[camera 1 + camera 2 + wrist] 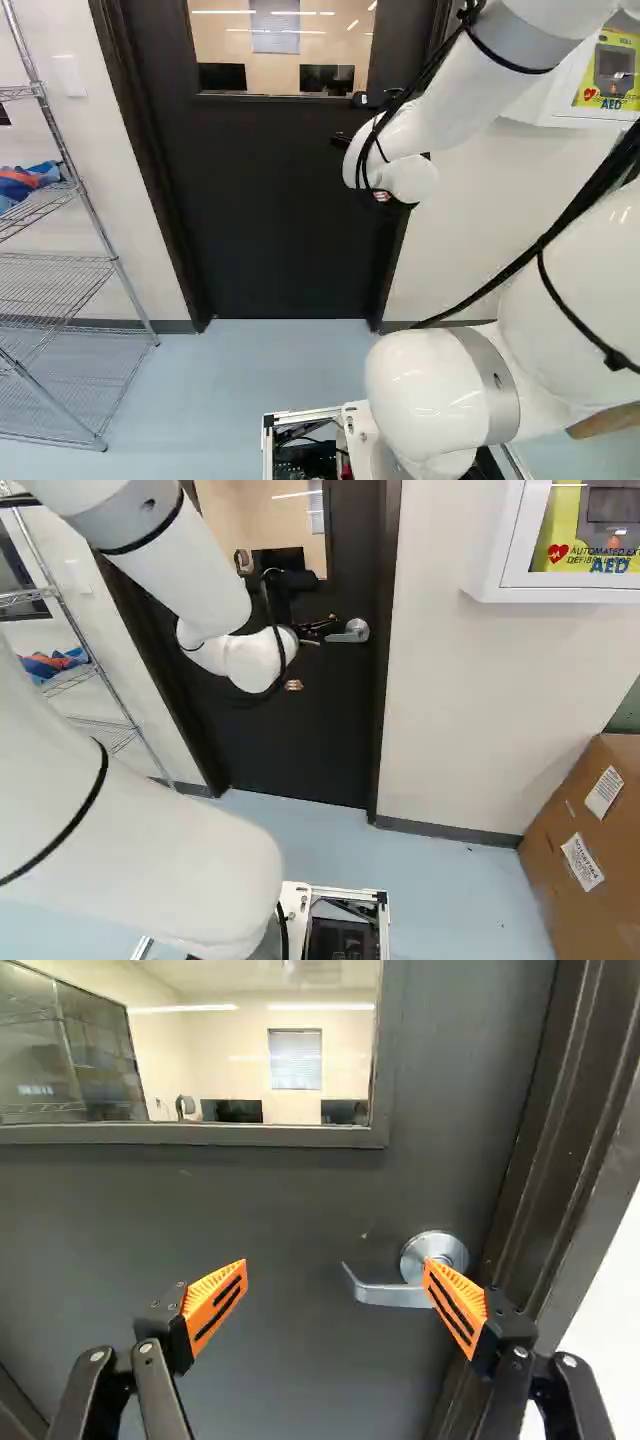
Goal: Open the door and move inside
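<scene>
Orange pads (457, 1306) stand wide apart on our open, empty gripper (336, 1261). The silver handle (393, 1295) lies ahead on the shut door (300, 1210), nearer the pad on the side of the door frame (560, 1140). It runs level, away from that frame, so we judge that closing now would meet it lengthwise, not across. The wire rack (112, 260) holds blue and orange cloth (25, 182); the wall cabinet (560, 593) holds a yellow case (585, 525).
</scene>
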Available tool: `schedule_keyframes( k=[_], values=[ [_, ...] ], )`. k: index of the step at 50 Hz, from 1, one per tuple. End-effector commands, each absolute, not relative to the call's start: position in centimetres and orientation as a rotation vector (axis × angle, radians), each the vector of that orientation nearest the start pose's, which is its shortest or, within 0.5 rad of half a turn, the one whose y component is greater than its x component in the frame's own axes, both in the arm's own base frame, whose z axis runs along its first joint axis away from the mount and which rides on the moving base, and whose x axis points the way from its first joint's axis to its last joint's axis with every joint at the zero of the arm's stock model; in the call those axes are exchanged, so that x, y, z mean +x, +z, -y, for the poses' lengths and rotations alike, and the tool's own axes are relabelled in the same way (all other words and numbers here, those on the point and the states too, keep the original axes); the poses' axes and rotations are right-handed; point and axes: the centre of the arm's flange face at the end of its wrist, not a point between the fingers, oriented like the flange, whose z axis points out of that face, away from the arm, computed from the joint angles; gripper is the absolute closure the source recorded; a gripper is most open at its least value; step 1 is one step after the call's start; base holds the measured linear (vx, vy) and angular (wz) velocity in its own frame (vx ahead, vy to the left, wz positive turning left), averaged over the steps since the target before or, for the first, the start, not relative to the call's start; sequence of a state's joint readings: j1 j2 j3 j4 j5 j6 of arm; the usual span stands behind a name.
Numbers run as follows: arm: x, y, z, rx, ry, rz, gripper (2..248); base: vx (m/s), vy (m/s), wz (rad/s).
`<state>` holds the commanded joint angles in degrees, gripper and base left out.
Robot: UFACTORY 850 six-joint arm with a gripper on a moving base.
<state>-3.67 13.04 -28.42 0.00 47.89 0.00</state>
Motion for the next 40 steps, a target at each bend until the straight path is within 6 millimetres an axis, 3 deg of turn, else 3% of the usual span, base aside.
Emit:
schedule_keyframes(
  k=[40],
  values=[
    [42.9,52.6,2.7,-2.274,-2.229,-0.071,3,0.000,0.000,0.000]
  ],
)
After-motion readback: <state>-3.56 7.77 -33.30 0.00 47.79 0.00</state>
